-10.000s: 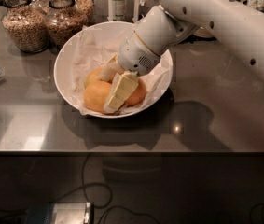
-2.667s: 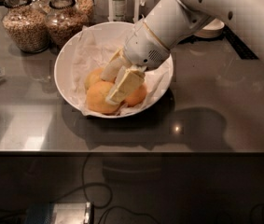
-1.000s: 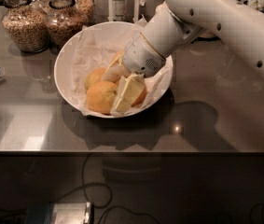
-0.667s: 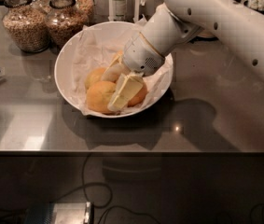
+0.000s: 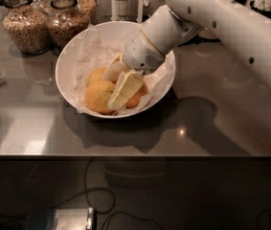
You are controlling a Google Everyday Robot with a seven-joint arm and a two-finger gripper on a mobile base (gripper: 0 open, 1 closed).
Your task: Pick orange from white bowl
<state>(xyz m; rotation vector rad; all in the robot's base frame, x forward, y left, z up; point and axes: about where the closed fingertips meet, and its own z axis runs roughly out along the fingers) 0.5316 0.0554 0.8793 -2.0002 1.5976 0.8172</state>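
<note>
wide shallow white paper-lined bowl (image 5: 64, 71) upper centre, cradling fruit | round orange (image 5: 98, 97) at its front | two-finger gripper (image 5: 110, 89) slants in from upper right, fingers (image 5: 124, 87) apart astride it, seemingly ready to clamp

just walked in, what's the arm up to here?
The robot's arm reaches in from the right, down into the white bowl, which sits on the grey counter and is lined with crumpled paper. Its gripper is low among the oranges, right against the front orange. No orange has been lifted out; all lie in the bowl. Two grain jars stand behind the bowl on the left.
</note>
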